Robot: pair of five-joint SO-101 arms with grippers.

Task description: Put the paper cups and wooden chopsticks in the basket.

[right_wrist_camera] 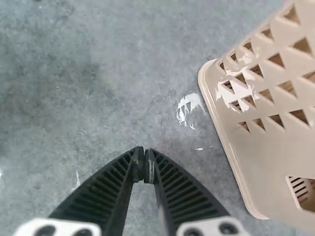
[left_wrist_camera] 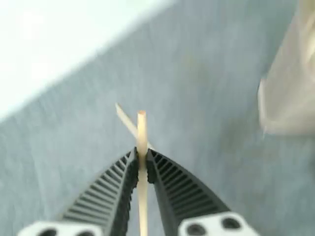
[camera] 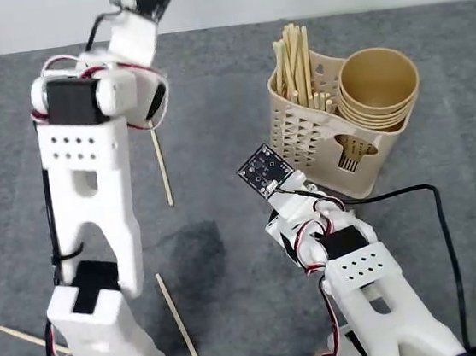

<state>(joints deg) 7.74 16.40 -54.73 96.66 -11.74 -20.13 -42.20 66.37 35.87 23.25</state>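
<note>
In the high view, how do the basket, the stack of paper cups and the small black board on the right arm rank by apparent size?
1. basket
2. stack of paper cups, clearly smaller
3. black board, smallest, even though it probably sits nearer the camera

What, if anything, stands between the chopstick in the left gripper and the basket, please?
Nothing visible: bare grey mat lies between the chopstick, clamped in the left gripper, and the basket. The right arm sits beside the basket, just off that path.
</note>
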